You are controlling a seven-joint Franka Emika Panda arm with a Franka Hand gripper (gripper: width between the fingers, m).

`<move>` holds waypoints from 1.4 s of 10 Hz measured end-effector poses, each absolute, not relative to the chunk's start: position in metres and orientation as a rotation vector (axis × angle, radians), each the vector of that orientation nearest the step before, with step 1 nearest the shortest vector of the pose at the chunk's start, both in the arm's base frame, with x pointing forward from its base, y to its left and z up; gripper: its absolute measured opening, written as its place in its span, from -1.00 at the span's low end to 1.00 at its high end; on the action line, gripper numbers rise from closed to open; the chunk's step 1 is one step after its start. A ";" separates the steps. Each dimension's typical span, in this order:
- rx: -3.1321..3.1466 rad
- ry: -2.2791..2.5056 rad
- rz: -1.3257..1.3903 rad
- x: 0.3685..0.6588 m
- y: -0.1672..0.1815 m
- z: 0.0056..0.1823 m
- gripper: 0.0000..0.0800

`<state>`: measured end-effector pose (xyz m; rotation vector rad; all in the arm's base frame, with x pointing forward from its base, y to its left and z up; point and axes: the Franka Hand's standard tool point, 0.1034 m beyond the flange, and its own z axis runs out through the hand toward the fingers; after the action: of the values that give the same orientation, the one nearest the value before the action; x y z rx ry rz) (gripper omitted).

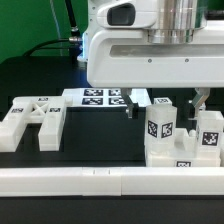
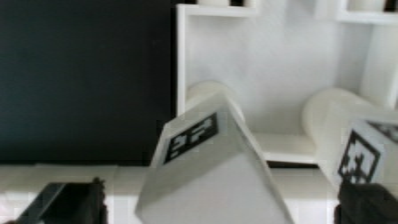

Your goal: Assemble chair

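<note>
A part-built chair (image 1: 172,152) of white blocks stands at the exterior view's right, with two upright tagged posts on it. My gripper (image 1: 163,106) hangs over the nearer post (image 1: 160,124). Its dark fingers (image 1: 130,107) stand wide on either side of that post and do not touch it. In the wrist view the same post (image 2: 205,160) rises between the two fingertips (image 2: 71,205), with a gap on each side, so the gripper (image 2: 221,206) is open. The second post (image 2: 356,140) stands beside it on a flat white slab (image 2: 267,60).
Loose white tagged chair pieces (image 1: 35,120) lie at the exterior view's left. The marker board (image 1: 100,97) lies behind them. A long plain white rail (image 1: 100,181) runs along the front. The big robot body (image 1: 150,45) hides the scene's upper part.
</note>
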<state>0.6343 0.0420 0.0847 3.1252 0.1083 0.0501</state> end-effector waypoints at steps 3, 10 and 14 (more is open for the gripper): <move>3.106 0.323 0.048 0.634 0.041 0.085 0.62; 3.129 0.157 0.046 0.634 0.041 0.084 -0.28; 3.108 -0.553 0.043 0.634 0.040 0.083 -0.27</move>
<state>0.6341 0.0400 0.0834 3.1079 -0.5534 0.0425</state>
